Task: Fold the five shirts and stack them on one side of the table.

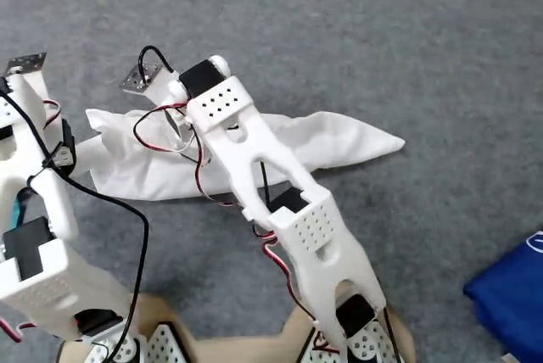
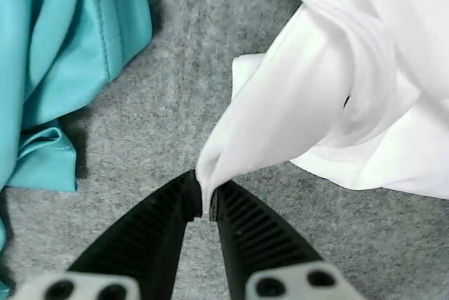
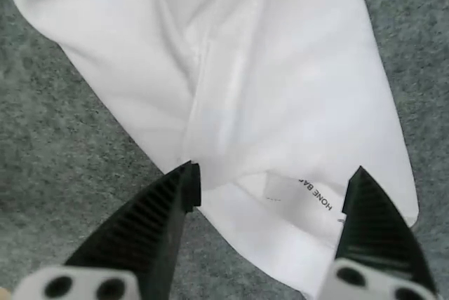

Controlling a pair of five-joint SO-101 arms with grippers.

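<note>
Teal shirt (image 2: 56, 55): near white shirt's (image 1: 331, 144) left end, on grey table (image 1: 407, 41). 
Left gripper (image 2: 205, 198): jaws closed, pinching white shirt's left edge. 
Right gripper (image 3: 273, 177): jaws wide apart, holding nothing, over white shirt. 
Blue shirt (image 1: 509, 295): well right of white shirt.

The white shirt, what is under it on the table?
The grey table shows all around the white shirt, so it probably lies directly on that. Anything beneath its folds is hidden.
</note>
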